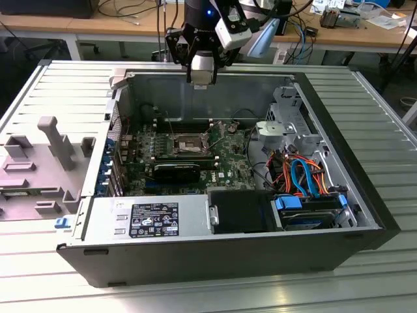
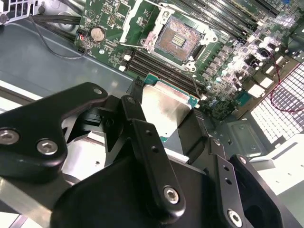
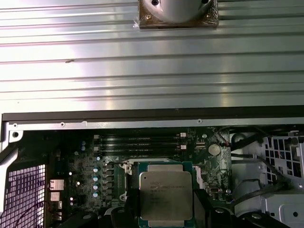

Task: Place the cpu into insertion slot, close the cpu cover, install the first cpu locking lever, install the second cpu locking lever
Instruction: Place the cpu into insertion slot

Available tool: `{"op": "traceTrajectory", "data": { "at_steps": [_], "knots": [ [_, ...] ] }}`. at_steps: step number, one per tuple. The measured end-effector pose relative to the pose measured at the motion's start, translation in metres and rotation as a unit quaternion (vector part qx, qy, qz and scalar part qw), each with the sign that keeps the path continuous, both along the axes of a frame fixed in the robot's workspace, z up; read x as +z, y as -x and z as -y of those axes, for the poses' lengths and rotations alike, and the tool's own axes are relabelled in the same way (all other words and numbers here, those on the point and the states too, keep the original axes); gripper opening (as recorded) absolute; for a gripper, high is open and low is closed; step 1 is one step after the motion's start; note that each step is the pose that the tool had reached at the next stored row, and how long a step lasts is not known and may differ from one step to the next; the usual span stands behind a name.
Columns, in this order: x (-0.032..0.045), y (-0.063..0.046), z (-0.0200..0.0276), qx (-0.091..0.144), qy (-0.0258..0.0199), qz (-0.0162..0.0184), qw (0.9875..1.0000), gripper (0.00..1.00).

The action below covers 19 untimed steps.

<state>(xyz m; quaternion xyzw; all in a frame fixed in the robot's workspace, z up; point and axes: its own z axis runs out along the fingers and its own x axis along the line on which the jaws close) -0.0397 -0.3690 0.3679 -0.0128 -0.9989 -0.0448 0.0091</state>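
The end effector [image 2: 165, 118] is gripping the cpu [image 3: 166, 194], its black fingers [image 2: 142, 137] pressing in on two opposite edges of the chip, so that the dull silver top is facing the wrist cameras and a thin green border is peeking out around it. In the exterior view the end effector is hanging above the far wall of the open computer case [image 1: 339, 244], so the chip is riding high in the air and touching nothing but the fingers. The insertion slot [image 2: 178, 40] is lying below the end effector and well apart from it, out past the fingertips on the green motherboard [image 2: 111, 16], with its grid of contacts sitting bare inside the silver rim. The black memory slots [image 2: 156, 66] are running between the held chip and the socket. The ribbed metal surface [image 1: 368, 111] is spreading out under the case, beneath and beyond the end effector. The chip is looking light, thin and quite stiff, though its smooth metal top is likely offering little friction and its underside is probably delicate. Holding it by the side edges, level and with modest force, is seeming the sound way, since the socket contacts are likely bending under any skewed landing.
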Motion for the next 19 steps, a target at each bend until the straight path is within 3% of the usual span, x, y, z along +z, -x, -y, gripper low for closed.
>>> {"op": "traceTrajectory", "data": {
  "at_steps": [19],
  "knots": [
    [-0.0019,0.0,0.0033,0.0,0.0,0.0,1.0,0.54]
  ]
}}
